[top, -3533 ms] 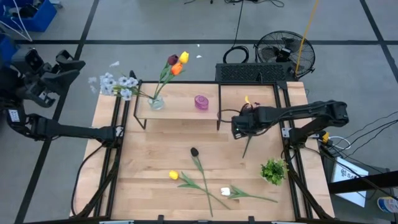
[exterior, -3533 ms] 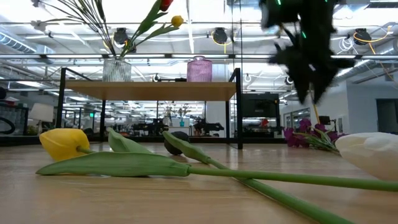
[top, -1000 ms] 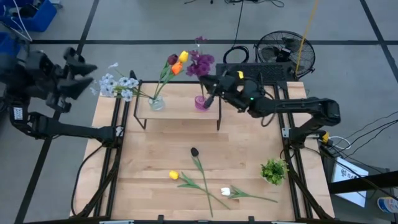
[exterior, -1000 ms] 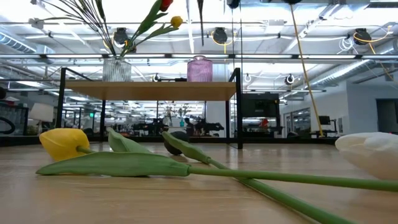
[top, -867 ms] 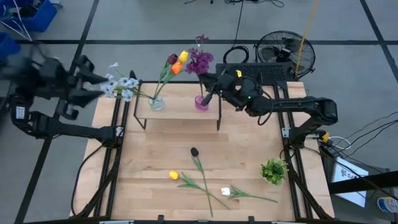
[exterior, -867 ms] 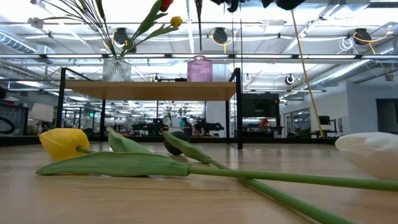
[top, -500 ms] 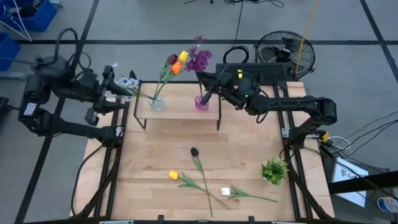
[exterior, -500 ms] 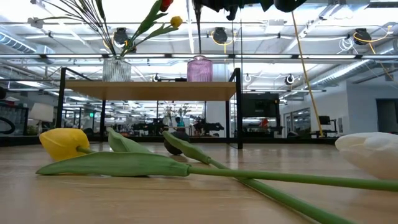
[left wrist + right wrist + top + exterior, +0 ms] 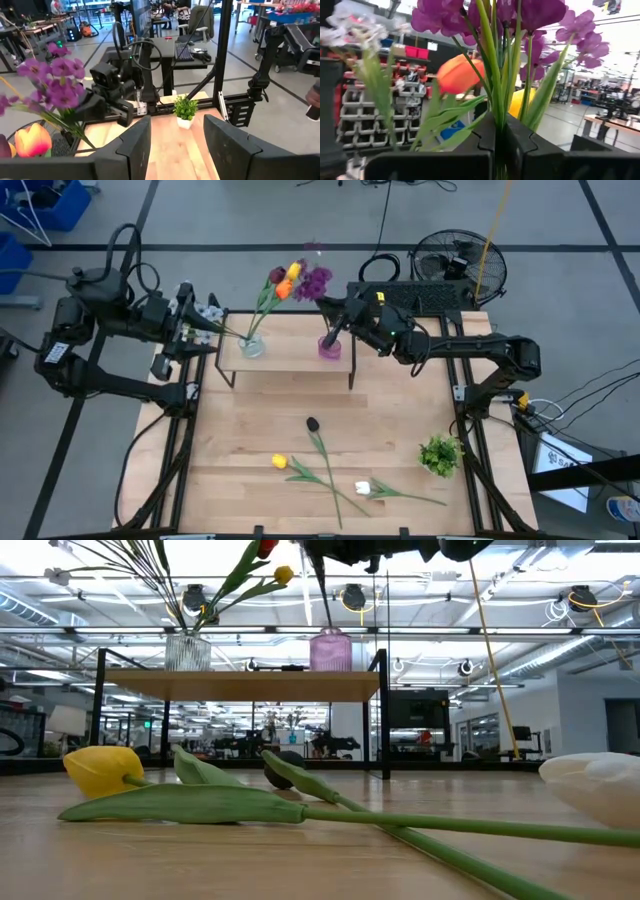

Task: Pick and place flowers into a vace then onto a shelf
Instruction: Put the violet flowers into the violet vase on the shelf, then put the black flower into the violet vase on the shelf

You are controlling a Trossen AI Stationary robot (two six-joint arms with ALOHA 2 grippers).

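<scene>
On the shelf (image 9: 285,363) stand a clear vase (image 9: 250,345) and a pink vase (image 9: 328,348). The clear vase holds orange, yellow and dark red flowers (image 9: 283,280) and pale blue-white sprays (image 9: 208,311). My right gripper (image 9: 335,323) is shut on a purple cluster flower (image 9: 315,280), whose stem (image 9: 322,595) reaches down into the pink vase (image 9: 330,650). My left gripper (image 9: 195,327) stands open at the shelf's left end, beside the sprays, with nothing between its fingers (image 9: 135,145). A dark (image 9: 312,423), a yellow (image 9: 279,462) and a white flower (image 9: 362,488) lie on the table. My right gripper pinches the purple flower's green stems (image 9: 496,107) between its two fingers, below the blooms and above the pink vase's mouth. The fingers come slanting from the table's right and lie across the stems. The flower stands nearly upright, its lower end inside the vase.
A short leafy green tuft (image 9: 440,452) stands near the table's right edge. Black frame rails (image 9: 190,430) run along both sides of the table. A fan (image 9: 458,265) and a dark crate (image 9: 410,297) sit behind the far edge.
My left gripper has swung in from beyond the table's left edge toward the shelf's left end and the sprays, staying open. My right gripper has risen with the purple flower, and the stem's lower end has gone into the pink vase, which has shifted slightly.
</scene>
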